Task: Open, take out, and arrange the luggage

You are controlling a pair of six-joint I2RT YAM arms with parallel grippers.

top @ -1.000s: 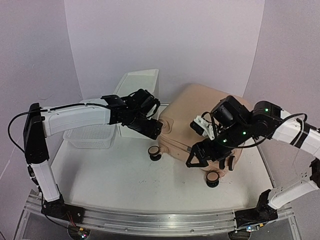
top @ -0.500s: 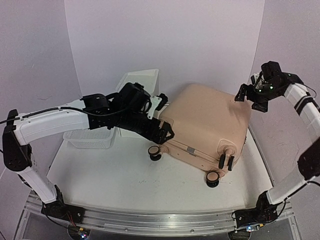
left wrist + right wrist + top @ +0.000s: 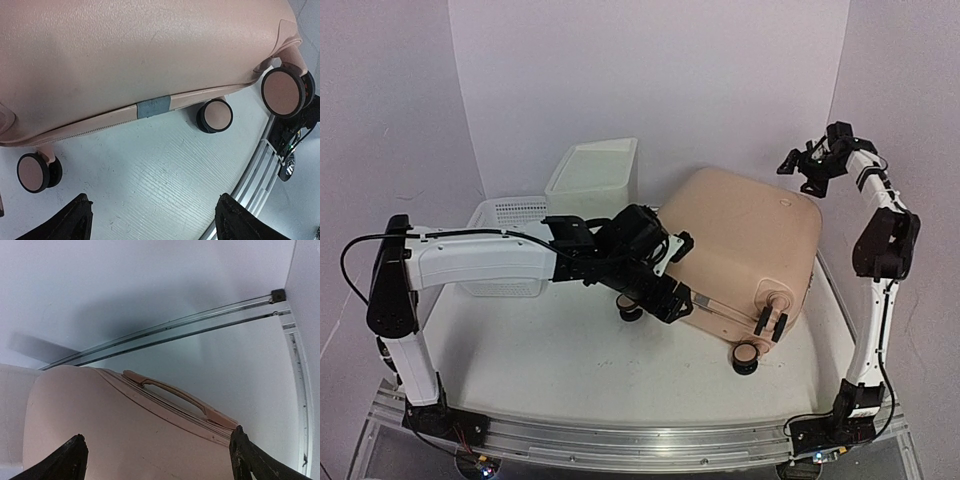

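One luggage on white tbl; pale walls.

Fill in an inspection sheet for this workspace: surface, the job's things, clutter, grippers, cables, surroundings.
Surface: white table, lightly scuffed.
Job's things: peach luggage lying closed, wheels toward the arms, grey patch on its seam.
Clutter: white drawer box and mesh basket, behind left.
Grippers: left gripper open, well above the luggage's near edge; right gripper open, high above the far side; neither holds anything.
Cables: black cable looping at far left.
Surroundings: plain white walls; metal rail at near edge.
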